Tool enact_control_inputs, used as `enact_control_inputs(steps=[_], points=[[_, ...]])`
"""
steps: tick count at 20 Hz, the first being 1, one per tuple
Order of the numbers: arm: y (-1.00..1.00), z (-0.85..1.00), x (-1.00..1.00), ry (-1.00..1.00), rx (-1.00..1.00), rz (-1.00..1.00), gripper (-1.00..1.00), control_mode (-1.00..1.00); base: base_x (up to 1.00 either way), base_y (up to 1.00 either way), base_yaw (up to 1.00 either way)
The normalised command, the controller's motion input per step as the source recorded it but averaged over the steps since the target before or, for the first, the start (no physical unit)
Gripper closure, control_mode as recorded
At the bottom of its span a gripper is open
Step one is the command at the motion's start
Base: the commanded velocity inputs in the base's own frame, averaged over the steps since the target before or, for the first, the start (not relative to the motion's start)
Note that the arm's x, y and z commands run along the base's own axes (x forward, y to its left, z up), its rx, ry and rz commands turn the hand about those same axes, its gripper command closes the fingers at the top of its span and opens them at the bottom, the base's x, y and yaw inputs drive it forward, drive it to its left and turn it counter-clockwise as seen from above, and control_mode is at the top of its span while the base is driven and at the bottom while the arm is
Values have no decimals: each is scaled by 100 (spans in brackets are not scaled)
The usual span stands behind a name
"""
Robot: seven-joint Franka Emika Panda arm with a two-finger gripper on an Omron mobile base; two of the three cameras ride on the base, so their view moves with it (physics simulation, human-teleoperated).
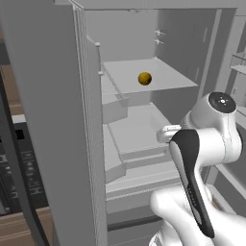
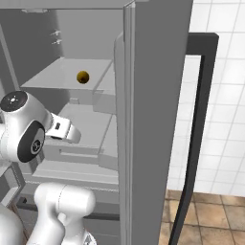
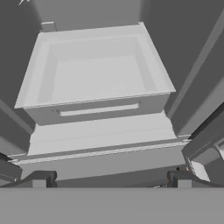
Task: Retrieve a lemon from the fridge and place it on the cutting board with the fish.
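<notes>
Pale smooth fridge (image 1: 144, 125) shelves, round glossy lemon (image 1: 144, 78), pincer (image 3: 111, 179) wide open, empty

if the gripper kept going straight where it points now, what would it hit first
Most likely the open bin low in the fridge, not the lemon on the shelf above. The gripper is open; depth is hard to judge.

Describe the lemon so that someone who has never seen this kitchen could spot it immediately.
Look into the open grey fridge, at its upper shelf. The lemon sits alone on it: a small round yellow-orange ball, the one coloured thing in the pale interior.
</notes>
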Motion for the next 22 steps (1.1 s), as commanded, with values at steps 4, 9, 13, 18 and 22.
enact_control_inputs(steps=[4, 9, 13, 18, 22], points=[[0, 0, 0, 0, 0, 0, -100, 100, 37, 0, 0], [0, 0, 0, 0, 0, 1, -100, -100, 12, 0, 0], [0, 20, 0, -9, -2, 13, -100, -100, 0, 0, 0], [0, 52, 0, -19, -12, 7, -100, -100, 0, 0, 0], [14, 65, 0, -13, -14, 0, -100, -100, 0, 0, 0]])
